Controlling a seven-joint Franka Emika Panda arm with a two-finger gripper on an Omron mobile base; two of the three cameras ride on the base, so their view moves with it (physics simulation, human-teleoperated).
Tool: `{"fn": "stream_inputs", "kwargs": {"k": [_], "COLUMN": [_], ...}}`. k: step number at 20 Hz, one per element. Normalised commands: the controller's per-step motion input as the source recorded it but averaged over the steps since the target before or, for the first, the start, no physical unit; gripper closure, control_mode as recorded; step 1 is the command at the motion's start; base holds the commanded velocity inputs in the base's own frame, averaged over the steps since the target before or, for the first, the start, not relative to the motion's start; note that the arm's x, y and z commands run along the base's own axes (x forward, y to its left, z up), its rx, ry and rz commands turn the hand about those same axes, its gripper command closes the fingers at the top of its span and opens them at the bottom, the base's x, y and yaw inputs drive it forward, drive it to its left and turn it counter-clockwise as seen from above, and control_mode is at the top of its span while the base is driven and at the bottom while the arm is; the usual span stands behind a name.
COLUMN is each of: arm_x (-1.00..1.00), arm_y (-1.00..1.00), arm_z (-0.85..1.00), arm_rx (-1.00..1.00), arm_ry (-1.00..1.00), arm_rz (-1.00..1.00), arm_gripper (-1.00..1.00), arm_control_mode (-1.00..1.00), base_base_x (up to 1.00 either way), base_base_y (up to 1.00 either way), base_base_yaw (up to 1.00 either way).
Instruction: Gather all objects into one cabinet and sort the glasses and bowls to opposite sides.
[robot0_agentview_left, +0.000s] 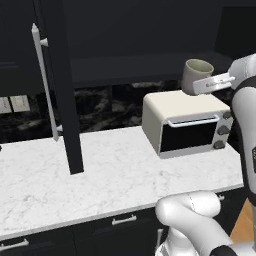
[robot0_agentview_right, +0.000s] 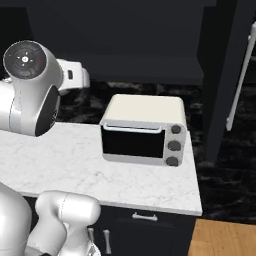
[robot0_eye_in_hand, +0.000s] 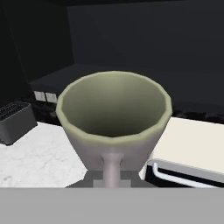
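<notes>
Clamping the grey cup (robot0_agentview_left: 196, 75) by its handle, the fingers (robot0_agentview_left: 204, 84) hold it above the toaster oven (robot0_agentview_left: 186, 123).

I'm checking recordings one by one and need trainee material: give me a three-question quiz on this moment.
1. True or false: the gripper is shut on the grey-beige cup.
2. The cup hangs above which appliance? A) toaster oven B) kettle C) blender
3. Fill in: the open cabinet door carries a long pale vertical ___.

Key: 1 true; 2 A; 3 handle.
</notes>
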Motion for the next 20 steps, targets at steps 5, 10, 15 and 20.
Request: {"fn": "stream_inputs", "kwargs": {"k": [5, 10, 15, 20], "arm_x": [0.00, 0.00, 0.00, 0.00], "arm_y": [0.00, 0.00, 0.00, 0.00], "arm_z": [0.00, 0.00, 0.00, 0.00], "arm_rx": [0.00, 0.00, 0.00, 0.00], "arm_ry": [0.00, 0.00, 0.00, 0.00], "arm_rz": [0.00, 0.00, 0.00, 0.00], "arm_gripper": [1.00, 1.00, 1.00, 1.00], "arm_control_mode": [1.00, 1.00, 1.00, 1.00], "base_base_x": [-0.87, -0.75, -0.52, -0.50], "base_base_y": [0.09, 0.20, 0.38, 0.79], "base_base_yaw": [0.00, 0.01, 0.07, 0.28]}}
